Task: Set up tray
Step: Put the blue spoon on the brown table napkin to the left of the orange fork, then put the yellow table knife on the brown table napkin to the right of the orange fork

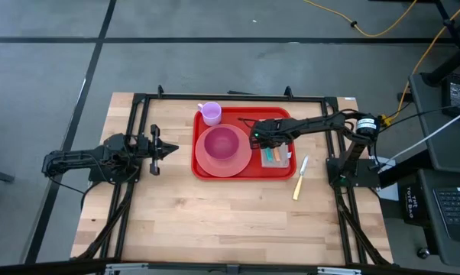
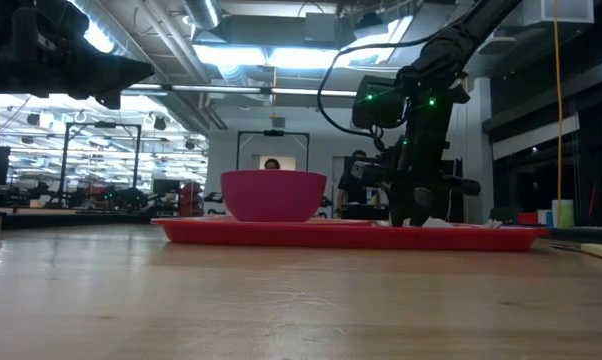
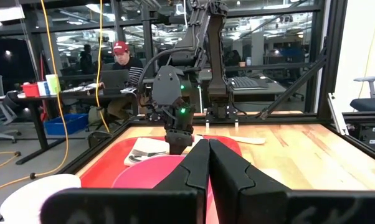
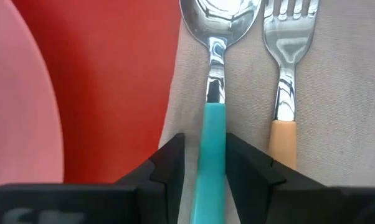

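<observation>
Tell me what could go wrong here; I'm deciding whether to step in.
The right gripper straddles the teal-handled spoon on the napkin; lifting off crooked could drag it into the fork lying close beside it. A finger could also snag the napkin and shift both across the tray.

You have a pale wooden table (image 1: 215, 221) with the red tray (image 1: 202, 169) lying flat on it, a little toward twelve o'clock from the middle. At about four o'clock from the tray, just off its corner, a knife (image 1: 299, 177) with a yellow handle lies on the bare wood (slightly slanted, apart from the tray's rim).
</observation>
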Controlling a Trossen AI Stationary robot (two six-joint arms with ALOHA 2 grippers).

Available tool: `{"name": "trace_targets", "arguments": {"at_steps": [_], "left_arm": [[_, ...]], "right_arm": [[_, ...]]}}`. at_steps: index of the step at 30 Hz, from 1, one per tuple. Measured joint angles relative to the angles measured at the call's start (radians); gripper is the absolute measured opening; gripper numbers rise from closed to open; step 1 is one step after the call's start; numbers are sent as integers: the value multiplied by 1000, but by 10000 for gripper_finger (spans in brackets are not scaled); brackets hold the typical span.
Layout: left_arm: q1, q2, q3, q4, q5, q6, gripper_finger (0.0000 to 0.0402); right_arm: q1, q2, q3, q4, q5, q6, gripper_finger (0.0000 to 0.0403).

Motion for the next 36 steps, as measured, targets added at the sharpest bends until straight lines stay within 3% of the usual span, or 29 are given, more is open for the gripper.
{"name": "trace_targets", "arguments": {"at_steps": [9,17,29,36], "left_arm": [[0,0,0,-11,0,-35,4],[0,0,0,-10,0,-35,4],[0,0,0,-7,0,-23,4],[0,0,0,-6,0,-19,4]], "right_arm": [[1,-66,-2,-14,-53,-2,116],[1,-157,-2,-11,-35,-75,116],[55,-305,-1,19,99,-235,116],[201,-346,0,31,308,-274,116]]}}
